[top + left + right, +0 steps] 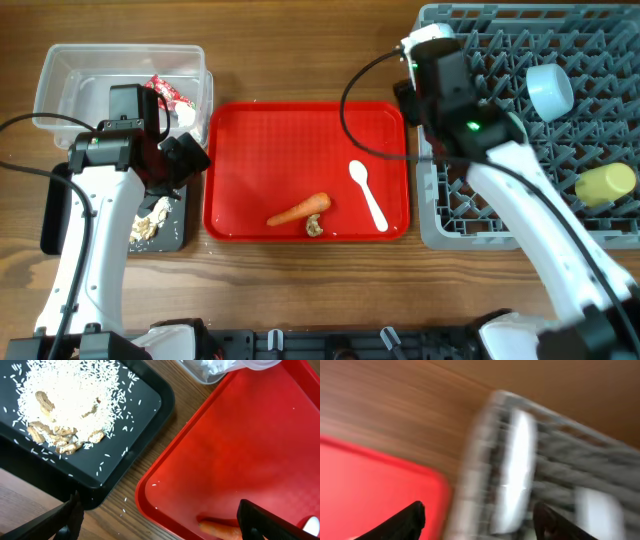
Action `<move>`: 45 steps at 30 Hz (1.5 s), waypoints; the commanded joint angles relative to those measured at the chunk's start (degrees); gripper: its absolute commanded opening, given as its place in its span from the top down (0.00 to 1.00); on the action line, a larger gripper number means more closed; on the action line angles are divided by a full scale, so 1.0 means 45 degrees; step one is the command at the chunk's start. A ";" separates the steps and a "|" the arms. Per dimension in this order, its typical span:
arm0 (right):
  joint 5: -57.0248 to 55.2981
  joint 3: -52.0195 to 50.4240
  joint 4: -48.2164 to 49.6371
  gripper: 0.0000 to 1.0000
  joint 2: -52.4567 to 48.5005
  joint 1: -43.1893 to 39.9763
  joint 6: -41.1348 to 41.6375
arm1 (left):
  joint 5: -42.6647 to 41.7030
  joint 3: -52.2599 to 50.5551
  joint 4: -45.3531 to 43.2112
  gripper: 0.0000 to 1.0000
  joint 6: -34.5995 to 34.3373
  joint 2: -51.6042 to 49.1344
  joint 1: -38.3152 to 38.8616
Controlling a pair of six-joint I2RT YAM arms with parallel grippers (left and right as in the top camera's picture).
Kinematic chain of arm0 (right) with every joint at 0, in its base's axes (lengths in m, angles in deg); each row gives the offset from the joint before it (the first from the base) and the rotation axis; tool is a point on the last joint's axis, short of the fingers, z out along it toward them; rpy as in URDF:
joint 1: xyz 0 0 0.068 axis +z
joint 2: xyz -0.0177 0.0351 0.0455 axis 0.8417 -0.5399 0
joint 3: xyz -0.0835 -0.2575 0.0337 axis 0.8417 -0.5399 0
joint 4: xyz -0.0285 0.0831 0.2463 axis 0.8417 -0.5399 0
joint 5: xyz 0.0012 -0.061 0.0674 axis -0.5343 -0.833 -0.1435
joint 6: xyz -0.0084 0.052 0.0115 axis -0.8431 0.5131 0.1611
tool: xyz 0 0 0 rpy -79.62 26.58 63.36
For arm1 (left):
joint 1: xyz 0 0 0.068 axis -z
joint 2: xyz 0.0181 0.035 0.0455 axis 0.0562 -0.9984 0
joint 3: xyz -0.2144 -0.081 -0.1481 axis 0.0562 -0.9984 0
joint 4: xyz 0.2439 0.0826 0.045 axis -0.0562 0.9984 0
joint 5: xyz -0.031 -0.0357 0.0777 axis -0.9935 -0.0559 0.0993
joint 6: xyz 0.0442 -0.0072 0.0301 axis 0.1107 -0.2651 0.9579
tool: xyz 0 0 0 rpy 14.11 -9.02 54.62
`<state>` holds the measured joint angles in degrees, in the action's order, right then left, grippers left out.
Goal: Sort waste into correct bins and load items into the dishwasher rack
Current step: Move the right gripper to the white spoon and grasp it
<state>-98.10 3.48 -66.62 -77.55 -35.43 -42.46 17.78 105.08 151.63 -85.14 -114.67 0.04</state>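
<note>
An orange carrot (pixel 298 210) and a beige scrap (pixel 314 227) lie at the front of the red tray (pixel 250 130); a white spoon (pixel 368 195) lies to their right. The carrot's tip shows in the left wrist view (pixel 220 529). The black tray (pixel 130 445) holds rice and beige scraps (pixel 65 440). The clear tub (pixel 70 75) holds a red-and-white wrapper (pixel 168 92). My left gripper (pixel 160 520) is open and empty over the red tray's left edge. My right gripper (pixel 480 515) is open and empty at the grey rack's (pixel 500 225) left edge. A light blue bowl (pixel 549 90) and yellow cup (pixel 606 184) sit in the rack.
The red tray sits between the black tray and the rack on a wooden table. Loose rice grains (pixel 125 505) lie on the table between the black and red trays. The right wrist view is motion-blurred.
</note>
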 commanded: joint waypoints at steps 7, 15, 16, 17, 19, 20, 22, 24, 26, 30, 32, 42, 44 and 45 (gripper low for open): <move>0.5615 0.0092 -0.3084 0.31 -0.1316 0.0583 0.3007 | -0.0015 0.0053 -0.0039 0.00 -0.0029 0.0214 -0.0092; 0.5615 0.0092 -0.2973 0.28 -0.4823 0.1375 0.3021 | -0.0015 0.0053 0.0015 0.00 -0.0024 0.0214 -0.0092; 0.5615 0.0092 -0.2958 0.28 -0.5085 0.1384 0.3016 | -0.0015 0.0053 0.0015 0.00 -0.0024 0.0214 -0.0092; 0.5615 0.0092 -0.2905 0.28 -0.5396 0.1399 0.3016 | -0.0015 0.0053 0.0015 0.00 -0.0029 0.0214 -0.0092; 0.5610 0.0092 -0.2574 0.28 -0.5969 0.1457 0.3011 | -0.0019 0.0053 0.0015 0.00 -0.0029 0.0214 -0.0092; 0.5610 0.0092 -0.2390 0.28 -0.6207 0.1457 0.3021 | -0.0019 0.0053 0.0015 0.00 -0.0029 0.0214 -0.0092; 0.5615 0.0092 -0.2200 0.28 -0.6557 0.1467 0.3347 | -0.0015 0.0053 0.0015 0.00 -0.0029 0.0214 -0.0092; 0.5557 0.0087 -0.2176 0.28 -0.6853 0.1467 0.3492 | -0.0015 0.0053 0.0015 0.00 -0.0024 0.0214 -0.0092; 0.5459 0.0068 -0.2176 0.29 -0.6931 0.1481 0.3478 | -0.0015 0.0053 0.0010 0.00 -0.0029 0.0214 -0.0092; 0.4949 0.0010 -0.2361 0.44 -0.6931 0.1481 0.3560 | -0.0015 0.0053 0.0015 0.00 -0.0024 0.0214 -0.0092; 0.4741 0.0010 -0.2448 0.51 -0.6931 0.1481 0.3847 | -0.0015 0.0053 0.0015 0.00 -0.0029 0.0214 -0.0092; 0.3599 0.0010 -0.3079 0.61 -0.6931 0.1477 0.3973 | -0.0019 0.0053 0.0015 0.00 -0.0029 0.0214 -0.0092; 0.3594 0.0010 -0.3070 0.62 -0.6931 0.1477 0.3988 | -0.0019 0.0053 0.0015 0.00 -0.0029 0.0209 -0.0092; 0.3594 0.0010 -0.3065 0.62 -0.6931 0.1477 0.4036 | -0.0019 0.0053 0.0015 0.00 -0.0029 0.0214 -0.0092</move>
<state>-79.92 3.85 -80.28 -106.90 -29.09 -25.23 17.78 105.08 151.67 -85.14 -114.67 0.04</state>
